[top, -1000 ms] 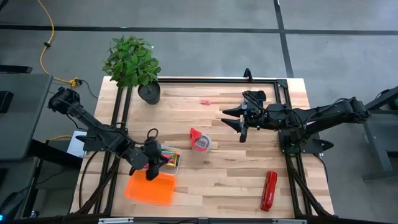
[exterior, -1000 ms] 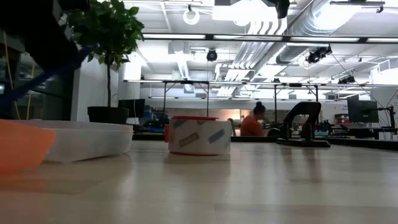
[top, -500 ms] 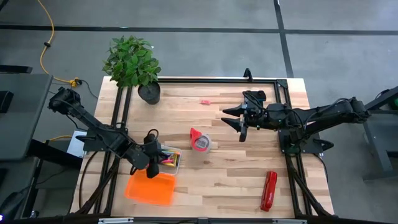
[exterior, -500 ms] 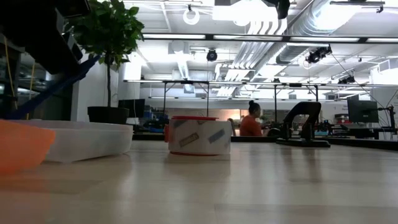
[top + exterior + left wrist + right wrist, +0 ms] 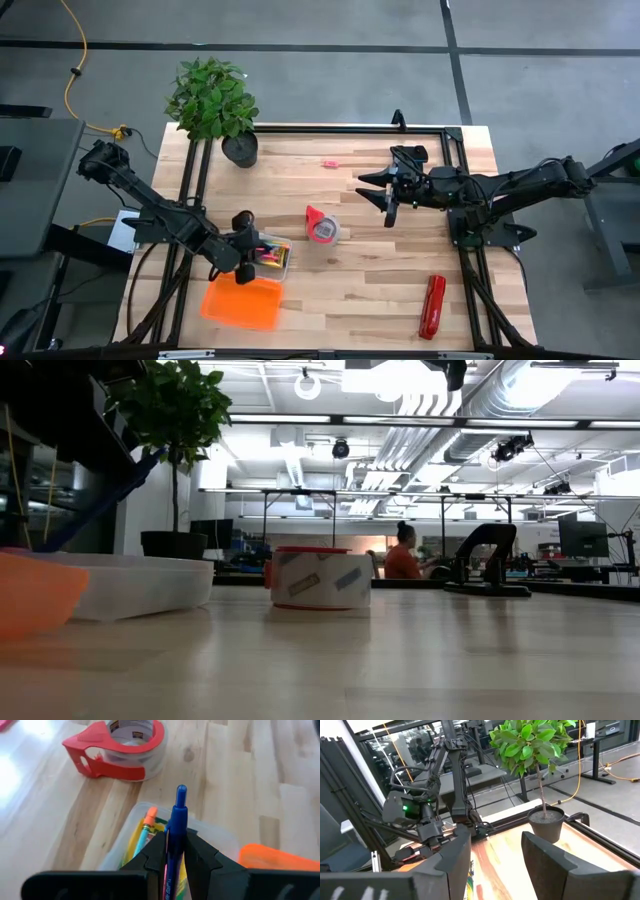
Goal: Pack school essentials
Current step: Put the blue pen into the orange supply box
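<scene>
We take the red tape roll (image 5: pixel 322 226) in the middle of the table (image 5: pixel 370 290) as our marker and go left to right.

Far to its left and toward the back edge stands the potted plant (image 5: pixel 214 102). Nearer, just left of the tape roll, sits the clear plastic box (image 5: pixel 283 258), with an orange lid (image 5: pixel 240 302) lying against its front side. The left gripper (image 5: pixel 243 250) hangs right over that box, on the side away from the tape roll. Its fingers (image 5: pixel 200 859) are clamped on the blue pen (image 5: pixel 174 842), which stands up between them above the box opening (the wrist camera gives us the best look at this). Inside the box we can see a thin teal pencil (image 5: pixel 143 836) with an orange end and some yellow-green stuff under it, plus a bit of pink-red on the tape-roll side (image 5: pixel 271 255); we can't really tell which items those are.

From table height, the tape roll (image 5: pixel 320 576) is dead centre, with the clear box (image 5: pixel 140 585) and orange lid (image 5: pixel 35 592) off to its left.

Behind the tape roll, toward the back edge, a tiny pink piece (image 5: pixel 328 163) lies alone on the wood.

To the right of the tape roll and a little farther back, the right gripper (image 5: pixel 376 189) hovers well apart from it, fingers (image 5: pixel 547 855) partly open with nothing between them.

Farther right and toward the front edge, the long red stapler (image 5: pixel 432 306) lies by itself, well apart from the tape roll.
</scene>
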